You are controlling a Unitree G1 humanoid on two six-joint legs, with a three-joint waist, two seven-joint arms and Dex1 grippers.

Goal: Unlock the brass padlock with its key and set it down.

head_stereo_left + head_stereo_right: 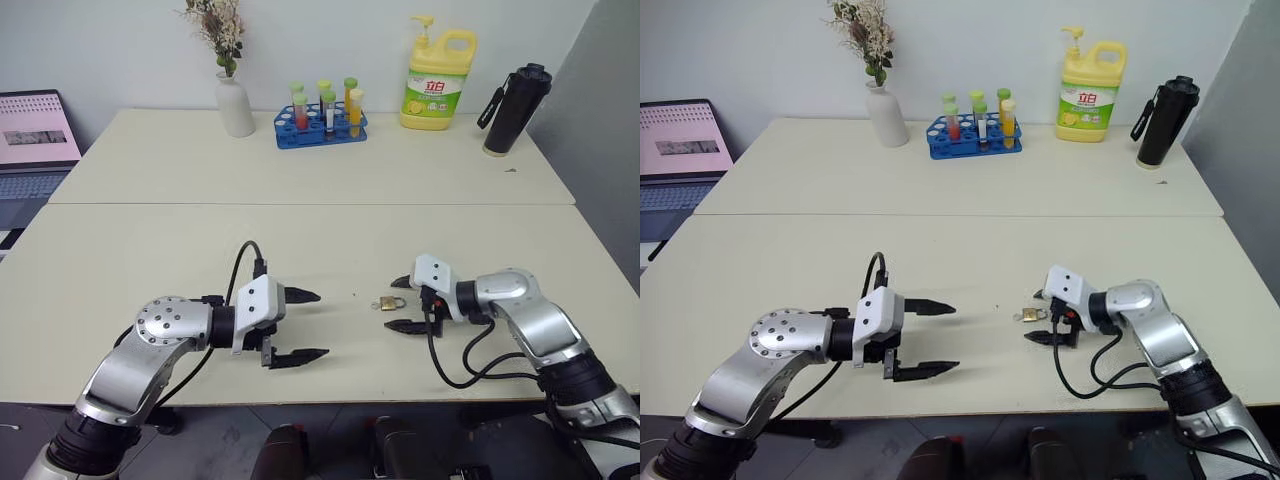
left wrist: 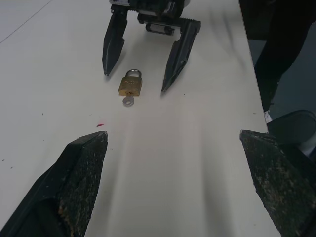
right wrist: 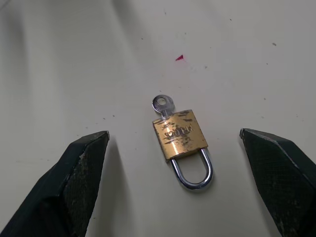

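Between the right hand's (image 3: 173, 143) spread fingers, brass padlock (image 3: 180, 134) lies free on the worktop (image 1: 300, 160), key (image 3: 161, 105) in. Left hand (image 1: 300, 325) apart too. Move in, close the right fingers on the padlock.

A small rectangular brass padlock (image 3: 179, 134) with a scuffed, worn golden face and a polished silver steel shackle is seen lying on the matt cream table (image 3: 59, 74). A thin shiny silvery metal key (image 3: 162, 106) is seated in the padlock's base. Just beside the padlock, 2 matt black, grainy plastic fingers (image 3: 81, 168) are shown, speckled with wear.
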